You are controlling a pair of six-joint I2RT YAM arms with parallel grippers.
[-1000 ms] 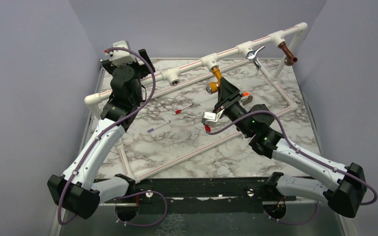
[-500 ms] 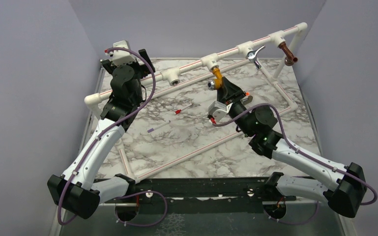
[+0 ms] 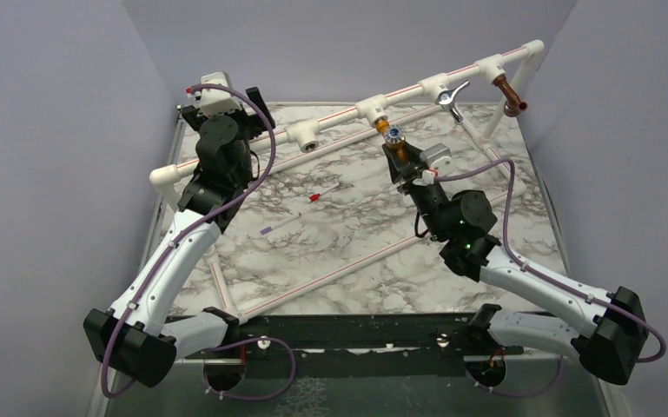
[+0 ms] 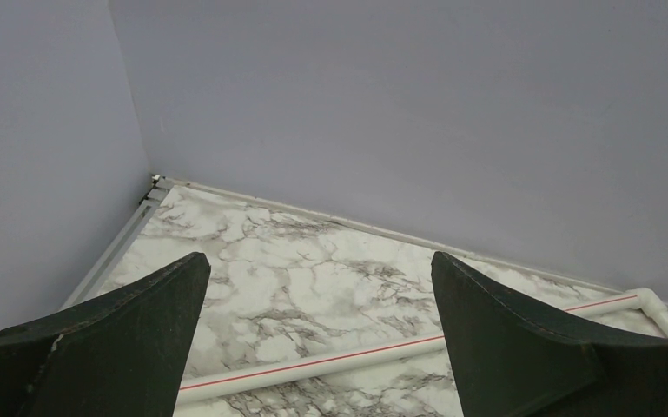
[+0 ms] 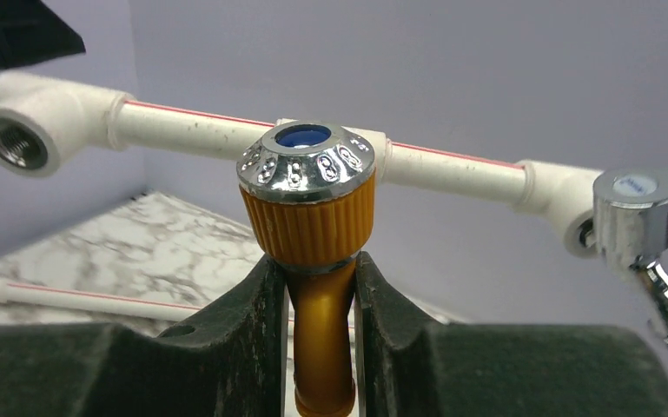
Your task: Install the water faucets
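The mustard-yellow faucet (image 3: 392, 132) with a silvery knob hangs from the middle tee of the raised white pipe (image 3: 339, 118). My right gripper (image 3: 398, 153) is shut on its spout just below the knob; the right wrist view shows the spout (image 5: 321, 339) pinched between both fingers of that gripper (image 5: 320, 287). The chrome lever faucet (image 3: 450, 95) and the copper-brown faucet (image 3: 510, 94) sit in tees further right. The chrome one also shows in the right wrist view (image 5: 643, 217). The black orange-tipped faucet is not visible. My left gripper (image 3: 226, 97) is open and empty at the back left corner.
An empty threaded tee (image 3: 307, 135) sits left of the yellow faucet and also shows in the right wrist view (image 5: 17, 139). A thin red-tipped stick (image 3: 313, 198) and a purple-tipped stick (image 3: 280, 224) lie on the marble top. Low white pipes (image 3: 330, 276) frame the work area.
My right wrist has rolled while holding the yellow faucet, turning it in its tee; the knob swung from facing left to facing up. The left arm has not moved.
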